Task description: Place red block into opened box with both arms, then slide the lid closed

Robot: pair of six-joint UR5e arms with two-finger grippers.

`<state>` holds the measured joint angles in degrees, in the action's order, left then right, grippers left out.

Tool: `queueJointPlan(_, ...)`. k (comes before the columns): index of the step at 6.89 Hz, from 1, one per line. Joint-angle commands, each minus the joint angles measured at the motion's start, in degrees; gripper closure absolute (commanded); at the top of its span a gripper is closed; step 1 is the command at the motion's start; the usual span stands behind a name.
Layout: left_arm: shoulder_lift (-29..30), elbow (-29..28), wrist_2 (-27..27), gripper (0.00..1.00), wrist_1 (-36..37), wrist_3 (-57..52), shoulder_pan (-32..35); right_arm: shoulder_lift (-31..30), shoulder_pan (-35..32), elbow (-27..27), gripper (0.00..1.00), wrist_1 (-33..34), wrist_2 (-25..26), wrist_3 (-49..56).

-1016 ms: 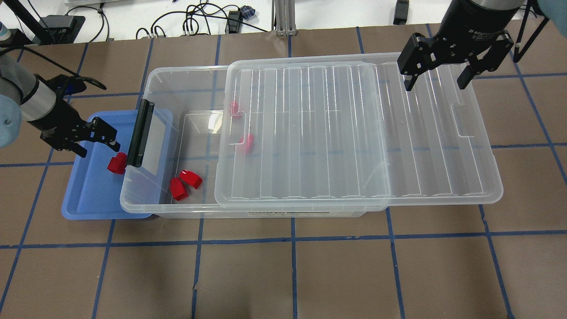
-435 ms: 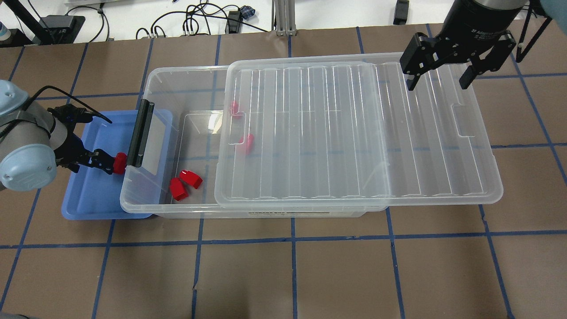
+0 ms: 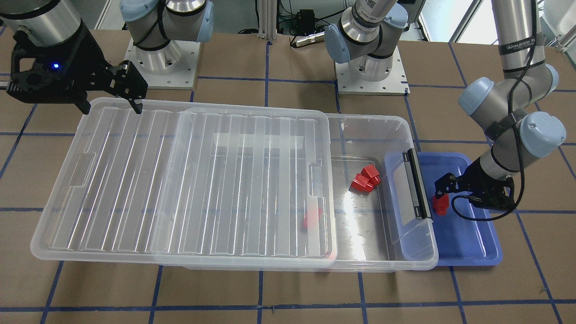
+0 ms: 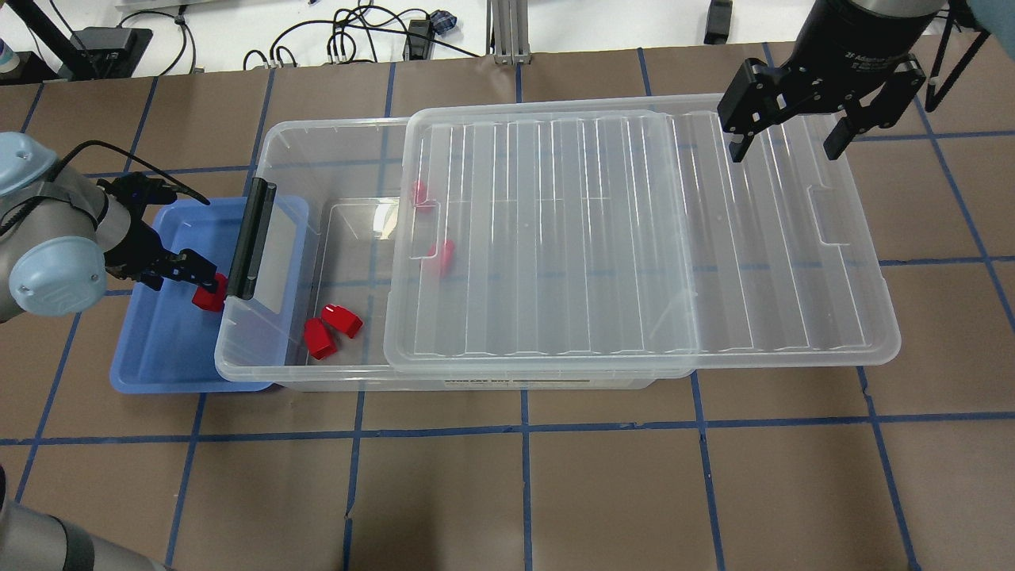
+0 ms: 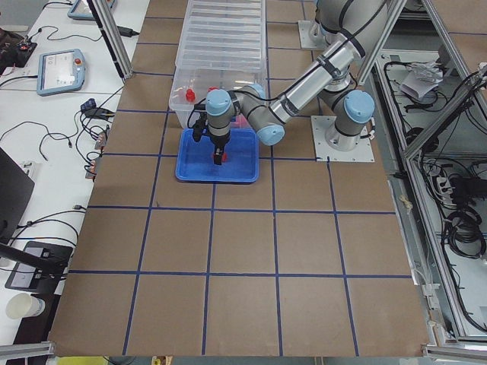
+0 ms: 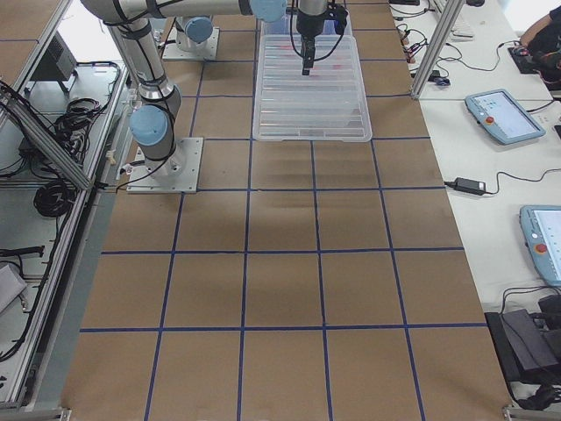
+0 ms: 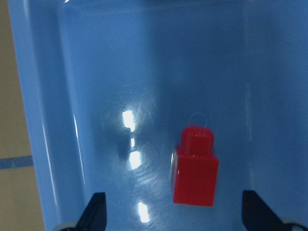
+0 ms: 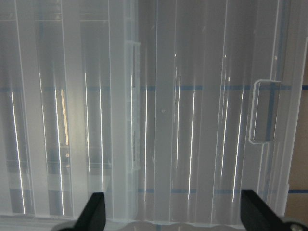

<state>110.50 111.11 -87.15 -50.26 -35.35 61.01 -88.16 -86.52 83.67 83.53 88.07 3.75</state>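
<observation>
A red block (image 4: 209, 299) (image 7: 195, 167) lies on the floor of the blue tray (image 4: 158, 357), close to the box's black handle (image 4: 252, 238). My left gripper (image 4: 194, 274) (image 7: 173, 214) hovers over it, open, one finger on each side in the wrist view. The clear box (image 4: 317, 379) has its left end uncovered. The ribbed lid (image 4: 634, 238) covers the rest and overhangs to the right. My right gripper (image 4: 785, 147) (image 3: 110, 107) hangs open above the lid's far right part, holding nothing.
Two red blocks (image 4: 331, 329) lie in the box's uncovered end, and two more (image 4: 440, 255) show through the lid. The box's handle end overlaps the tray's right side. Cables and equipment sit beyond the table's far edge.
My left arm swung in and its gripper moved right and down, from the tray's upper left to just over the red block. The right gripper drifted slightly right.
</observation>
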Motion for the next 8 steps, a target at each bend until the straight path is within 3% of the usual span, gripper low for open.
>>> queueJointPlan(1,4.1,-0.3,1.9,0.03,0.3,1.2,0.5,0.0,0.0,0.0,0.00,0.0,0.1,0.0)
queueJointPlan(2,4.0,-0.1,1.3,0.29,0.3,1.9,0.9,-0.1,0.1,0.0,0.00,0.0,0.1,0.1)
queueJointPlan(3,3.2,-0.1,0.7,0.72,0.2,1.8,1.0,0.0,0.3,0.0,0.00,0.0,0.1,0.1)
queueJointPlan(4,2.8,-0.3,-0.6,0.85,0.1,1.9,1.7,-0.2,0.4,0.0,0.00,0.0,0.1,0.1)
queueJointPlan(6,0.7,-0.8,-2.3,1.00,0.0,2.3,4.0,-0.2,0.4,0.0,0.00,-0.1,0.1,0.1)
queueJointPlan(7,-0.9,-2.4,-2.5,1.00,-2.4,2.4,4.0,-0.1,0.3,0.1,0.00,0.0,-0.1,0.0)
queueJointPlan(8,-3.3,-7.2,-2.5,1.00,-11.5,2.6,4.1,0.0,0.2,0.1,0.00,0.0,0.0,0.0)
